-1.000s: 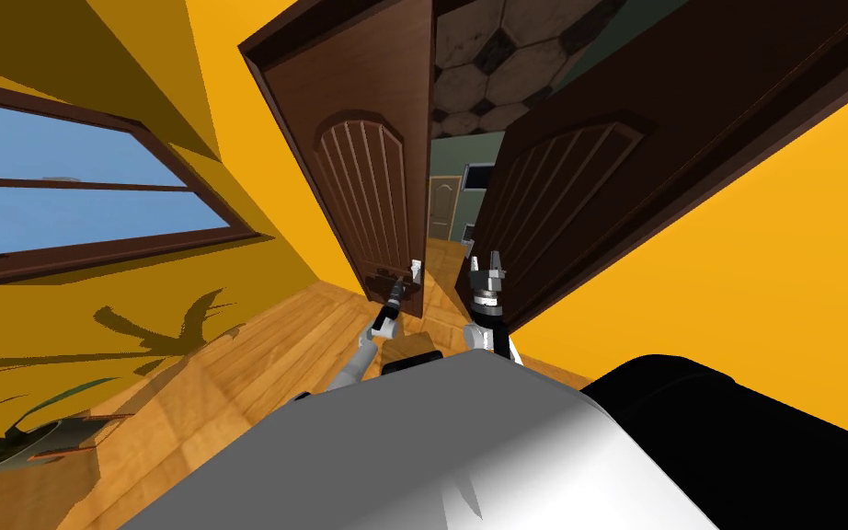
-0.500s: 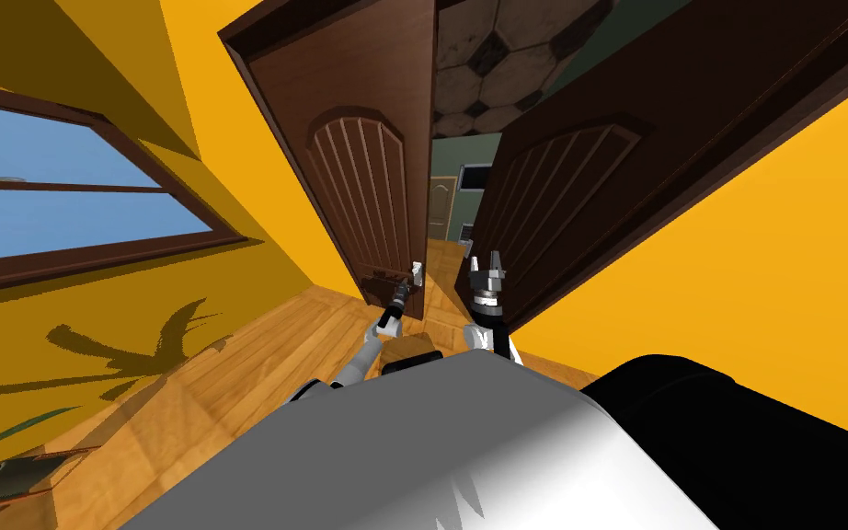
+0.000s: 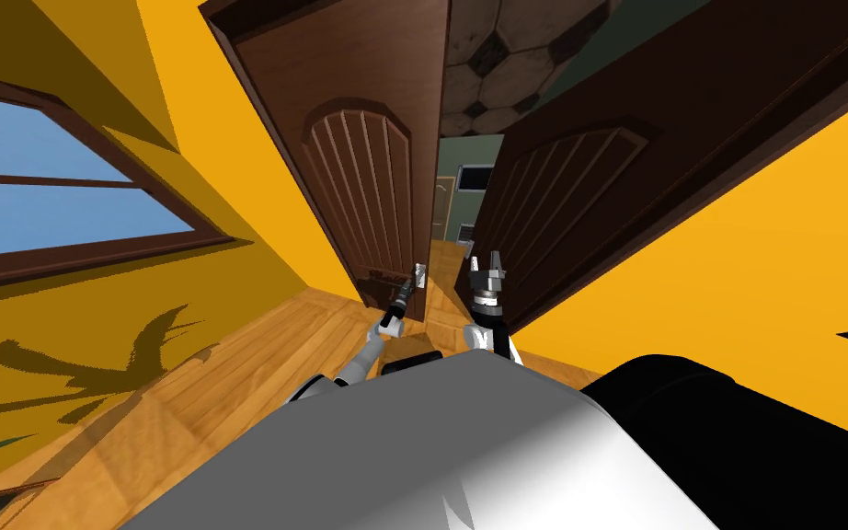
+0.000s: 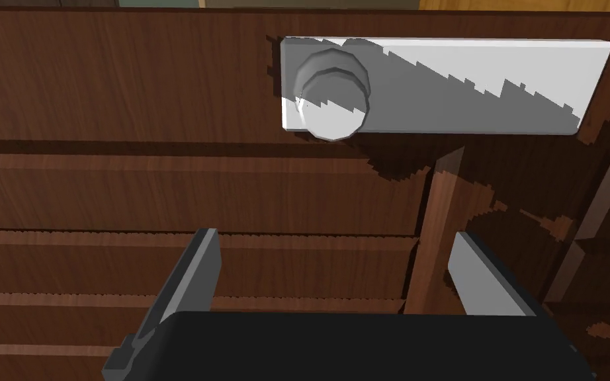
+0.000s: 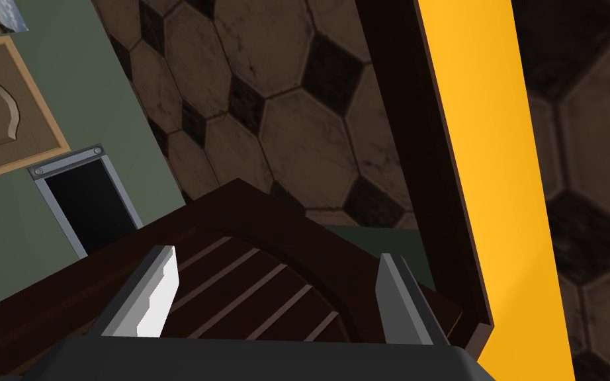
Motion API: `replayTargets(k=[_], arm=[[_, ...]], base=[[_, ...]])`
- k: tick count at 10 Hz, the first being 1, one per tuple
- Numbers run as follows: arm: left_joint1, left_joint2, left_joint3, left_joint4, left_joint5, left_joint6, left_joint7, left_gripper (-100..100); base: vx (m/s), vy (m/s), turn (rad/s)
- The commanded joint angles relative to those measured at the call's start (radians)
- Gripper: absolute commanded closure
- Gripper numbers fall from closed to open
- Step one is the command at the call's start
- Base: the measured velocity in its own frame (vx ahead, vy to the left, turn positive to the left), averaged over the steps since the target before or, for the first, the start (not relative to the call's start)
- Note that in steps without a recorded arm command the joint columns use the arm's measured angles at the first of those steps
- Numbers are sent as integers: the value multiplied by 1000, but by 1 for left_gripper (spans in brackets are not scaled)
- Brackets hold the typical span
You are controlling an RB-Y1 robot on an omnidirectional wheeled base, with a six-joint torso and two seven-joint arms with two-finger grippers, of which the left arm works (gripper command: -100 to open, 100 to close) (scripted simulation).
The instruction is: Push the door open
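At the left door leaf (image 4: 98, 79), the left pincer (image 4: 331, 237) faces the dark brown panel, its blades spread wide with nothing between them. Whether they touch the wood cannot be told. Just ahead, a grey knob (image 4: 330, 96) sits on a grey plate (image 4: 482, 86). Over the last second this arm has reached farther toward the plate, and the window (image 3: 45, 193) has slid leftward, so the robot itself moved. The gap (image 3: 445, 248) between the leaves looks no wider, so the push has probably barely begun. The right pincer (image 5: 277, 253), also spread and empty, hovers by the right leaf (image 5: 251, 288).
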Motion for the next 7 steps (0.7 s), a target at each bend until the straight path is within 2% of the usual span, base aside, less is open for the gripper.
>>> replayTargets(k=[1, 4, 5, 7], arm=[[-16, 31, 2, 28, 2, -14, 9, -100], [-18, 43, 9, 34, 2, -16, 10, -100], [-19, 38, 12, 37, 1, -18, 10, -100], [-20, 13, 17, 41, 1, -20, 11, -100]], base=[[156, -59, -22], [161, -103, -23], [188, -98, -26], [197, -107, -23]])
